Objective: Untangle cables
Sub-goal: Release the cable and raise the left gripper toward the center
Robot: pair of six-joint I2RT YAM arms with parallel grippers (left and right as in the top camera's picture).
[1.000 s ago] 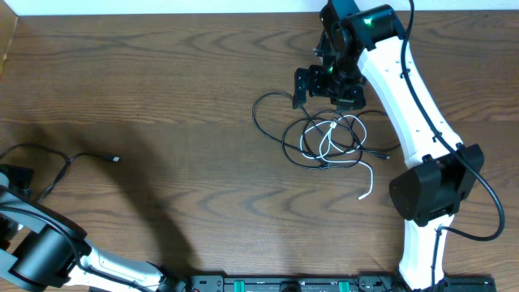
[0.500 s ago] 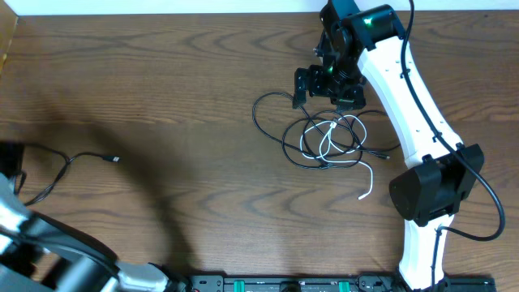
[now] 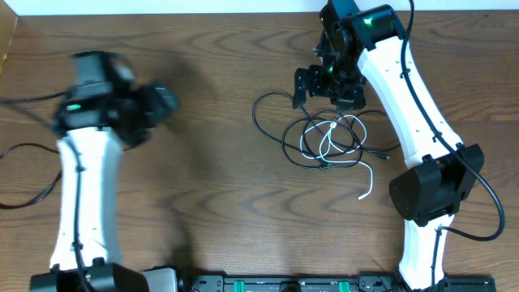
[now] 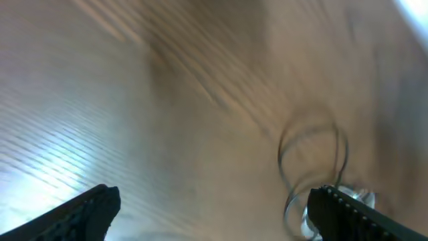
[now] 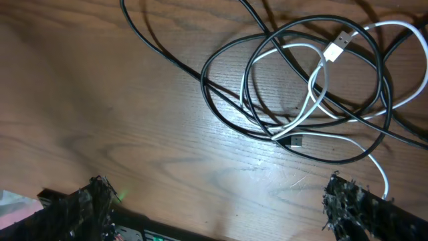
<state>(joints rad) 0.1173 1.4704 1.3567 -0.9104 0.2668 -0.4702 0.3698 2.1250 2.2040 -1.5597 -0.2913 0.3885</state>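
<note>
A tangle of black cable and white cable lies right of the table's middle. My right gripper hovers open over the tangle's far edge. In the right wrist view its gripper has bare wood between the fingers, and the black loops and the white plug lie ahead of it. My left gripper is motion-blurred at the left, far from the tangle. The left wrist view shows that gripper open and empty, with blurred cable loops ahead.
A separate black cable lies at the table's left edge, beside the left arm. The right arm's white links run down the right side to its base. A black rail lines the front edge.
The left arm has swung fast from the lower-left corner up and right over the table, blurred. The separate cable's plug end is now out of sight. The right arm and tangle are still.
</note>
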